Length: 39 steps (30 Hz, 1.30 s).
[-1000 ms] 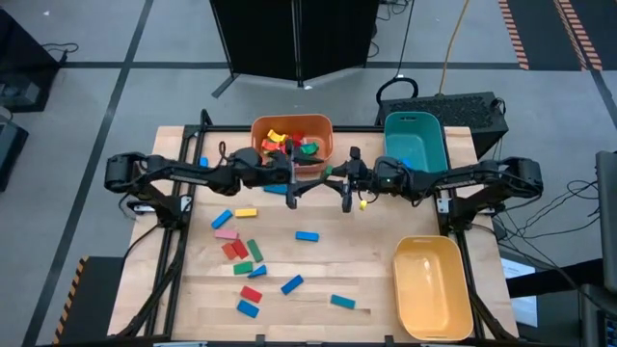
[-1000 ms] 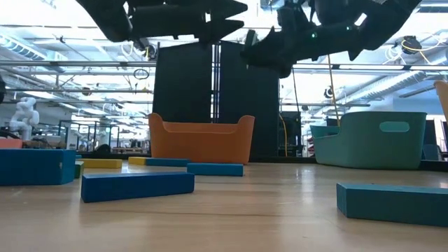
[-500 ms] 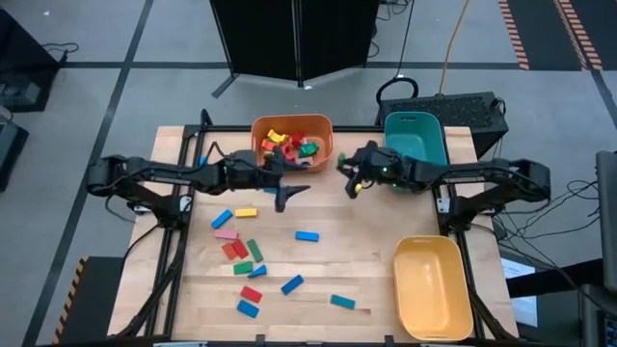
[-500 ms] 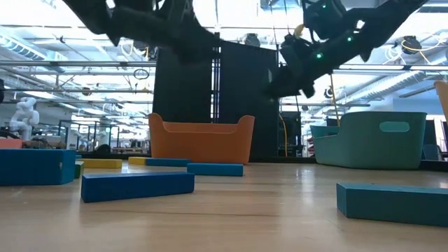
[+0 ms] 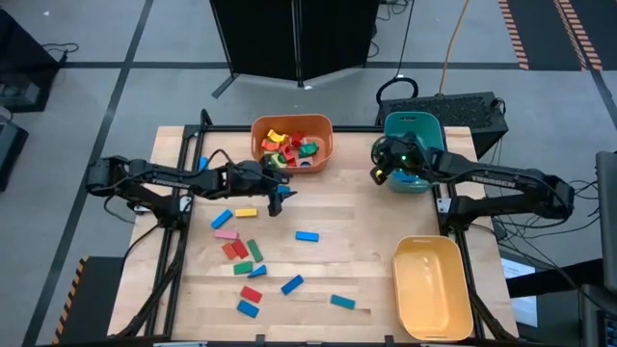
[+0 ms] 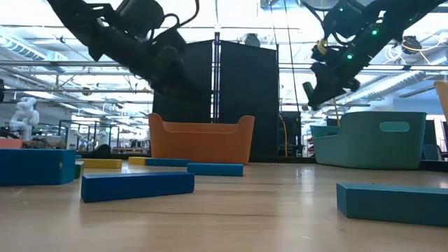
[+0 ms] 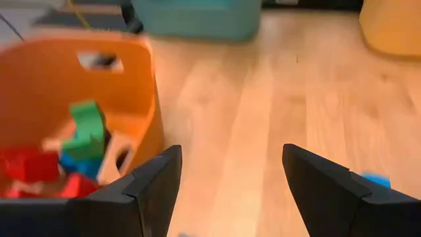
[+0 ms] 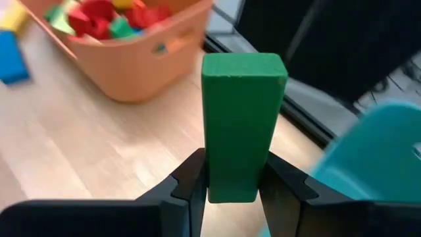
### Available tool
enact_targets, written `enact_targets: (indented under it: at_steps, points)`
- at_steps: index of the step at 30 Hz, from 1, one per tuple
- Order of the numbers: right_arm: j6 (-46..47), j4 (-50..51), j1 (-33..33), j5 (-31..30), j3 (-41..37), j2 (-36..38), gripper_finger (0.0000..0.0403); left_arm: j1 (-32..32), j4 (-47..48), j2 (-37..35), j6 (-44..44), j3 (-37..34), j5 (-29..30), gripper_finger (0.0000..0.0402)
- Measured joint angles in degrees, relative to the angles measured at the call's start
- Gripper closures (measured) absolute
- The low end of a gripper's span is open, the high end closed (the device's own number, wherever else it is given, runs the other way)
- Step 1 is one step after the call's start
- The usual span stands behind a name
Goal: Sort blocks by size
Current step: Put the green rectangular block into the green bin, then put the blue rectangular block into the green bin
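Up at the far edge of the surface (image 5: 366, 241), the right pincer (image 8: 231, 191) pinches a green block (image 8: 242, 125) upright, hovering at the rim of the teal bin (image 5: 420, 145). The left pincer (image 7: 230, 181) is spread and holds nothing, beside the orange bin (image 5: 323, 146), where several blocks lie. Other blocks (image 5: 246, 253) lie scattered toward the surface's near left; the yellow bin (image 5: 432, 287) sits at the near right corner.

An overhead camera looked straight down on the table (image 5: 366, 241); a second sat at tabletop height, facing the room. Two wrist cameras peered close past their own fingers. All four views shared the orange bin (image 5: 292, 143)
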<state>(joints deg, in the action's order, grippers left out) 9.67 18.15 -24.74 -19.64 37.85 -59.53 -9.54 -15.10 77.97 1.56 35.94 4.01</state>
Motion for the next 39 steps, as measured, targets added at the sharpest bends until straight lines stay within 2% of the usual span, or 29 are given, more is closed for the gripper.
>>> enact_targets:
  at_steps: [11, 17, 25, 34, 39]
  points:
    - [1.6, 10.1, -8.0, 0.0, 0.0, 2.2, 0.0298, 0.7, 11.1, 0.0, -1.3, 0.0, 0.0, 0.0137]
    - [4.6, 14.0, -11.7, 0.5, 0.0, 2.2, 0.0294, 0.6, 13.4, 0.0, -1.1, 0.0, 0.7, 0.0137]
    - [4.7, 15.7, -14.2, 3.5, 0.0, 2.1, 0.0274, 0.6, 14.9, 0.0, 1.4, 0.0, 4.8, 0.0137]
    - [4.8, 16.6, -15.2, 3.5, 0.0, 2.1, 0.0231, -0.5, 16.5, 0.0, 4.9, 0.0, 5.1, 0.0137]
    - [4.3, 15.4, -14.0, 3.5, 0.0, 2.1, 0.0221, -2.3, 18.0, 0.0, 6.5, 0.0, 5.1, 0.0137]
